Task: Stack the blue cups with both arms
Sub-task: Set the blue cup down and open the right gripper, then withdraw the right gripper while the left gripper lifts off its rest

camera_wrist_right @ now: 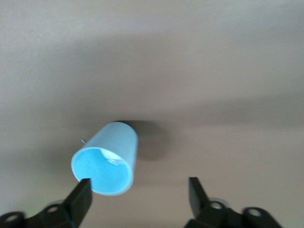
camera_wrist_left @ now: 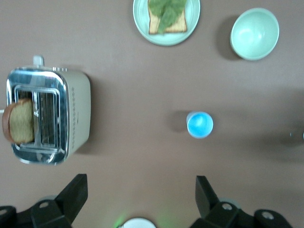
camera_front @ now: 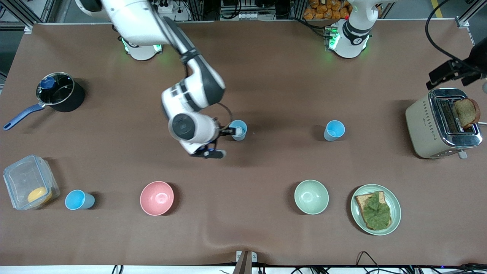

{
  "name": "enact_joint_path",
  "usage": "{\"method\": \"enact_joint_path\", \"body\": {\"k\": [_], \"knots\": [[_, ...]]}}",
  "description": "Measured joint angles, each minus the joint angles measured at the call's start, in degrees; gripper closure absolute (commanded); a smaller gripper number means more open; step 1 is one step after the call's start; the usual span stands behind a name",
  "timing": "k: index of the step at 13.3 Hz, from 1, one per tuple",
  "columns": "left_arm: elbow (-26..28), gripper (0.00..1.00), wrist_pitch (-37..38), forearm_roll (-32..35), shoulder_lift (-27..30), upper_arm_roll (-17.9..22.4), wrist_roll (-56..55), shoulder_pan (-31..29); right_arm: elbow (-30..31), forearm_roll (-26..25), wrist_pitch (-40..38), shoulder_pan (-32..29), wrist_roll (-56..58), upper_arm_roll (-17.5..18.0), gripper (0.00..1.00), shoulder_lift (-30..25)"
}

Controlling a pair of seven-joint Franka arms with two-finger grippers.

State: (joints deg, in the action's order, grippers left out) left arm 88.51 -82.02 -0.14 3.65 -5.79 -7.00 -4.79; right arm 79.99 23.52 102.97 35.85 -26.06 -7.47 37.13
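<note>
A pale blue cup (camera_front: 238, 130) with a white bit inside stands upright mid-table. My right gripper (camera_front: 223, 143) is open over the table right beside it, one finger (camera_wrist_right: 80, 195) at the rim of this cup (camera_wrist_right: 106, 159), nothing held. A brighter blue cup (camera_front: 335, 130) stands toward the left arm's end and shows again in the left wrist view (camera_wrist_left: 199, 124). Another blue cup (camera_front: 78, 199) stands nearer the front camera at the right arm's end. My left gripper (camera_wrist_left: 140, 192) hangs open and empty high above the table near its own base; its fingers show at the top right of the front view.
A pink bowl (camera_front: 156, 198), a green bowl (camera_front: 311, 196) and a plate (camera_front: 397, 209) of toast with lettuce line the front. A toaster (camera_front: 441, 121) holding bread stands at the left arm's end. A dark pot (camera_front: 61, 93) and a clear box (camera_front: 28, 186) stand at the right arm's end.
</note>
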Motion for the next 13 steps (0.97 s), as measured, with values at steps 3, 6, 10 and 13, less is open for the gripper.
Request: {"method": "enact_joint_path", "body": {"k": [3,6,10,13], "knots": [[0.34,0.00,1.48,0.50,0.96,-0.04,0.00,0.00,-1.70,-1.01,-7.48,-6.97,5.68,-1.24,0.00,-2.48],[-0.22,0.00,0.50,3.23,-1.79,0.72,0.00,-0.20,-1.79,-6.94,-11.78,-13.20,11.29,-2.41,0.00,-4.65],[-1.74,0.00,0.36,4.64,-1.90,0.46,0.00,-0.17,-1.88,-11.27,-16.07,-19.30,16.63,-2.74,0.00,-7.68],[-2.09,0.00,0.39,4.10,-0.83,-1.46,0.00,0.31,-1.77,-13.12,-17.65,-23.11,17.40,-2.72,0.00,-11.41]]}}
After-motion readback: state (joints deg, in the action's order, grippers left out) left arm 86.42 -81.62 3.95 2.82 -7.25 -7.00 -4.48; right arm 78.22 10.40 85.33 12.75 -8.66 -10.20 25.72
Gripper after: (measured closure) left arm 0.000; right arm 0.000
